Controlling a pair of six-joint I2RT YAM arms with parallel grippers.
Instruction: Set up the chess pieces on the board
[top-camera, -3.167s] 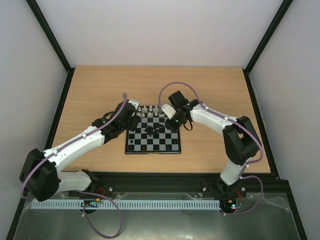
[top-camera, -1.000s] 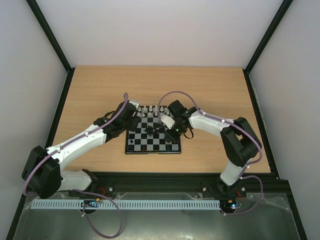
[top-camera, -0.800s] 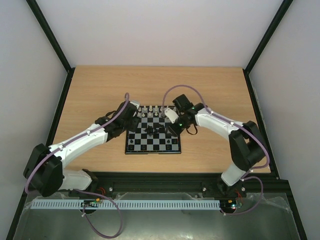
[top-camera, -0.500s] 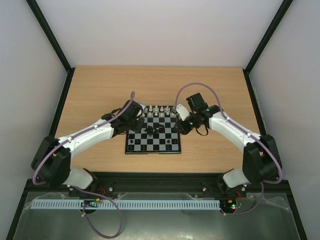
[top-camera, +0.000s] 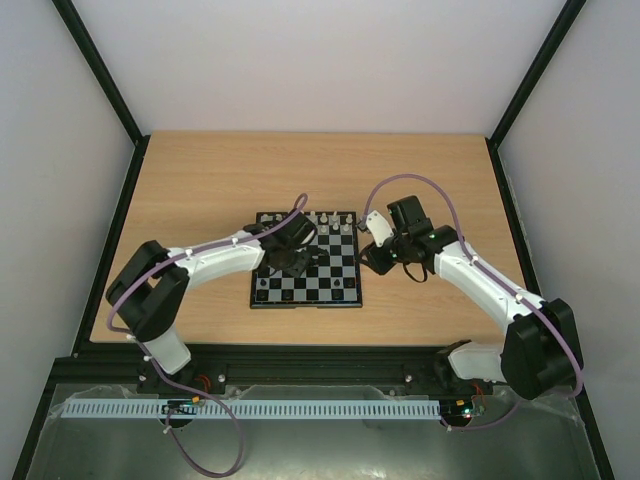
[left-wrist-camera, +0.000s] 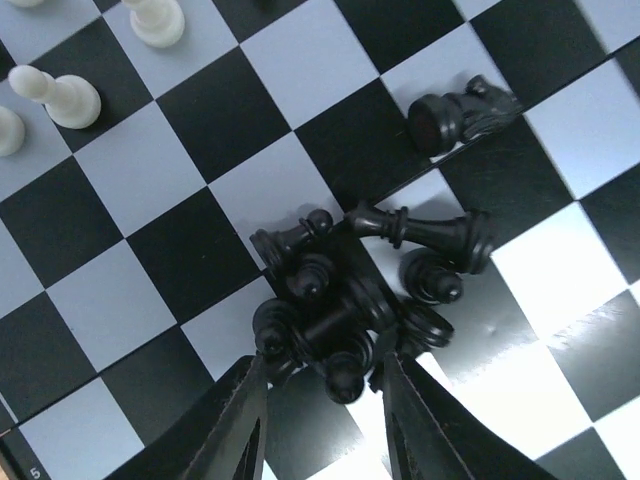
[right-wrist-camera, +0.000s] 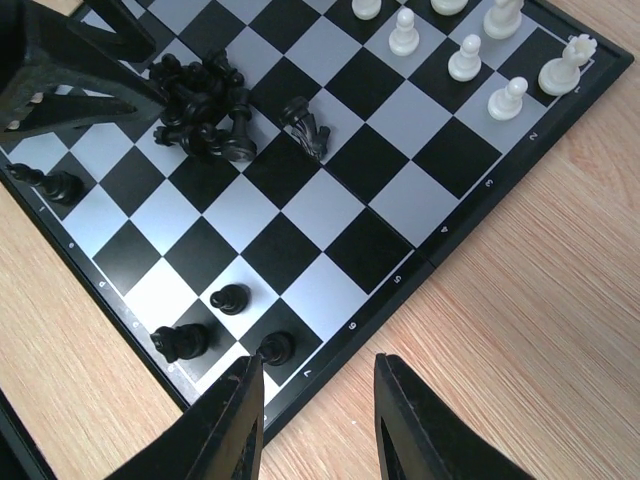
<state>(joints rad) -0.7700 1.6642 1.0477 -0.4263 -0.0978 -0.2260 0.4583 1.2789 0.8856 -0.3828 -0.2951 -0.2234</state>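
Observation:
The board (top-camera: 330, 285) lies mid-table. In the left wrist view a heap of black chess pieces (left-wrist-camera: 350, 300) lies tangled on the board (left-wrist-camera: 150, 165), and my left gripper (left-wrist-camera: 325, 375) is open, straddling the heap's near edge with a black pawn (left-wrist-camera: 343, 383) between the fingertips. A black knight (left-wrist-camera: 465, 110) lies toppled nearby. My right gripper (right-wrist-camera: 318, 365) stands open and empty over the board's edge, beside a standing black pawn (right-wrist-camera: 275, 347). White pieces (right-wrist-camera: 465, 60) stand along the far rows (top-camera: 320, 218).
A few black pieces (right-wrist-camera: 180, 342) stand in the board's corner near the right gripper. Bare wooden table (top-camera: 200, 180) surrounds the board. Black frame posts (top-camera: 100, 75) and white walls enclose the table. The left gripper (right-wrist-camera: 70, 80) shows in the right wrist view.
My left arm swung right from the board's far-left corner onto the black heap, its jaws narrowing. My right arm drew back off the board to its right edge.

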